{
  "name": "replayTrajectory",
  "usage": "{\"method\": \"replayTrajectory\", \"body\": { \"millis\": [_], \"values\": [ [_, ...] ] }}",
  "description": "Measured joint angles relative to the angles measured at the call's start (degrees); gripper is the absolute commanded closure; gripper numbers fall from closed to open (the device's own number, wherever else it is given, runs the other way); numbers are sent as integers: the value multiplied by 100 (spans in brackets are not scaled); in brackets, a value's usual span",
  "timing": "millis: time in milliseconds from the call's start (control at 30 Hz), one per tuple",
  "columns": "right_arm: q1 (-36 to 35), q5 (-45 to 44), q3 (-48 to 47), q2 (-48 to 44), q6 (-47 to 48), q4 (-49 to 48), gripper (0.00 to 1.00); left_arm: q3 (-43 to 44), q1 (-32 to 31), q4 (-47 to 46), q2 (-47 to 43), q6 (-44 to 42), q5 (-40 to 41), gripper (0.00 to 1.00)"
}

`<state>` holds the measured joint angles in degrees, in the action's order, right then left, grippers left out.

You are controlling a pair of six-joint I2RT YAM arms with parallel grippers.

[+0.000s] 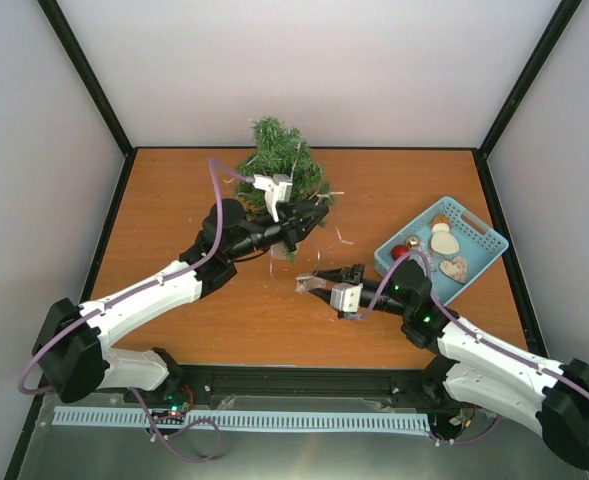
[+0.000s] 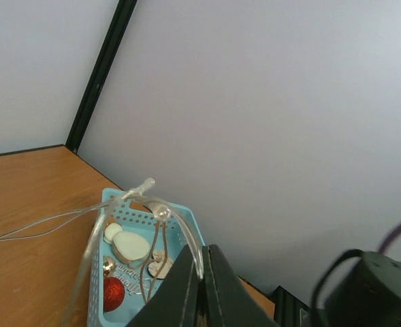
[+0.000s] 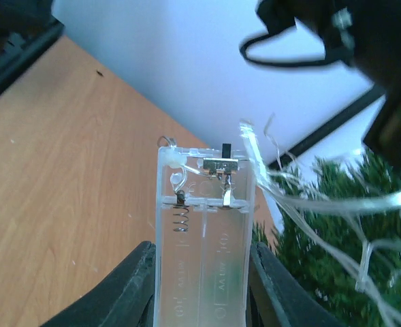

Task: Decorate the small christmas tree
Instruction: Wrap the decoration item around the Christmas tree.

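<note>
The small christmas tree (image 1: pixel 276 162) stands at the back middle of the table, and its green branches (image 3: pixel 336 245) also show in the right wrist view. My left gripper (image 1: pixel 312 217) hovers just right of the tree's foot. It is shut (image 2: pixel 201 264) on a clear wire of a light string (image 2: pixel 162 213), which loops up from the jaws. My right gripper (image 1: pixel 320 280) is further forward, mid-table. It is shut (image 3: pixel 201 246) on a clear plastic battery box (image 3: pixel 205 225), whose thin wires (image 3: pixel 309 201) run toward the tree.
A light blue basket (image 1: pixel 484 232) sits at the right of the table. It holds a red bauble (image 2: pixel 112 293), a gold bell and pale wooden ornaments (image 2: pixel 131 245). Walls close in the table at the back and both sides.
</note>
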<state>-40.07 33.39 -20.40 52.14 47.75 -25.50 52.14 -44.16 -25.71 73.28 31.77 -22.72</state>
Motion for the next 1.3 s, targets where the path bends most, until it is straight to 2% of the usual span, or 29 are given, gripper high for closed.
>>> {"method": "replayTrajectory", "body": {
  "millis": [67,133,233,333,467,733,867,1033,1167,1300],
  "values": [
    [-354,-192,-74,-199,35,221,91,0,0,2,42,-2,46,77],
    [-634,-404,-302,-367,-17,592,91,4,0,50,72,-20,70,68],
    [-800,-444,-542,-538,-205,850,91,85,0,363,70,-140,94,49],
    [-820,-450,-723,-839,-522,984,91,232,0,809,-55,-382,155,36],
    [-824,-442,-767,-1154,-935,1132,91,409,2,1445,-525,-752,269,31],
    [-831,-411,-942,-1388,-1644,1329,93,750,17,2629,-1217,-1508,629,27],
    [-831,-428,-955,-1397,-1897,1287,93,962,28,3141,-1191,-1676,505,26],
    [-835,-466,-964,-1401,-2144,1169,92,1602,28,3987,-706,-1895,203,27],
    [-835,-914,-1141,-1408,-2352,1263,92,1681,33,4535,-667,-2050,227,27],
    [-835,-1572,-1775,-1401,-2608,1572,92,1510,37,4723,-1139,-2184,417,28]
  ]
}}
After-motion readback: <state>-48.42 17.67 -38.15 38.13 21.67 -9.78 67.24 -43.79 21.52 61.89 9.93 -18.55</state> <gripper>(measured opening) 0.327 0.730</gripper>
